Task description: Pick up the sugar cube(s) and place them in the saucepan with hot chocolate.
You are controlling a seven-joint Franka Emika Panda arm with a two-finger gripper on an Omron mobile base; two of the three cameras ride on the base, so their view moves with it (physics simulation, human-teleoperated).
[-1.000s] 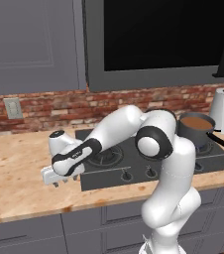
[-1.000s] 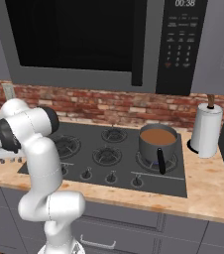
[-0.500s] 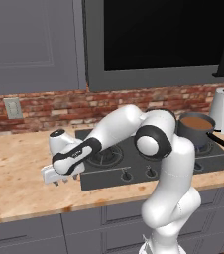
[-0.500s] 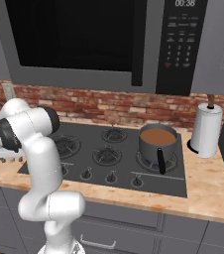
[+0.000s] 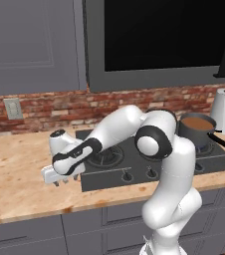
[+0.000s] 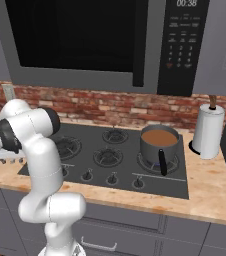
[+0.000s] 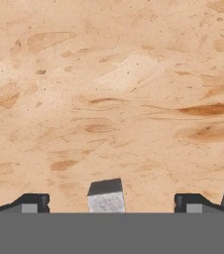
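A tiny pale grey-white sugar cube is being seen resting flat on the tan wooden counter, its pale top face turned upward. The saucepan with hot chocolate, dark grey and round, is being kept upright on the stove's right-hand burner, brown liquid filling it, its long black handle pointing forward.

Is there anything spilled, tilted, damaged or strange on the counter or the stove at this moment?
Nothing stands out. The saucepan sits upright on its burner with the brown liquid inside, no spill around it. The sugar cube lies flat on the counter between the open gripper's fingertips.
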